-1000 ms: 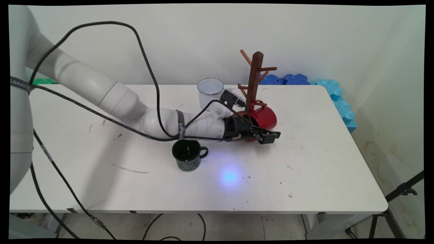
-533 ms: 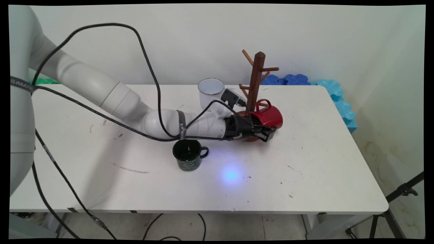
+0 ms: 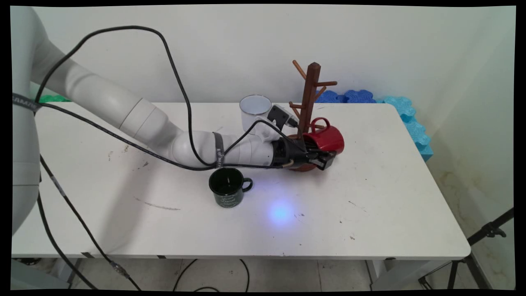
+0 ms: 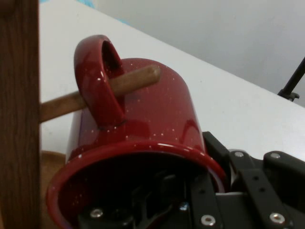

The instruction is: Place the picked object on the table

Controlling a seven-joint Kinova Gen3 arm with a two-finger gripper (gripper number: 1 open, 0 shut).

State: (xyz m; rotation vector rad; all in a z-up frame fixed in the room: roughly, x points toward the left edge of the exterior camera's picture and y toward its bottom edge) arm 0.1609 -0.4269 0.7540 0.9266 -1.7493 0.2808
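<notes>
A red speckled mug (image 3: 329, 139) lies tilted on its side beside the brown wooden mug tree (image 3: 309, 96). Its handle (image 4: 97, 81) is threaded over a low peg (image 4: 138, 78) of the tree. My gripper (image 3: 322, 158) is shut on the mug's rim at the side nearest the camera. In the hand view the mug (image 4: 143, 124) fills the middle, its mouth facing the hand. One finger sits inside the mouth and the other (image 4: 248, 176) lies outside against the wall. The tree's post (image 4: 19, 119) stands at the left edge.
A dark green mug (image 3: 227, 188) stands upright just in front of my forearm. A white enamel mug (image 3: 254, 110) stands behind the wrist, left of the tree. Blue foam pieces (image 3: 407, 117) line the table's far right edge. A tripod leg (image 3: 489, 232) stands beyond the right edge.
The gripper has shifted the red mug just a little to the right and slightly up. Its handle has slid further out along the peg, and the mug's base now points more to the right.
</notes>
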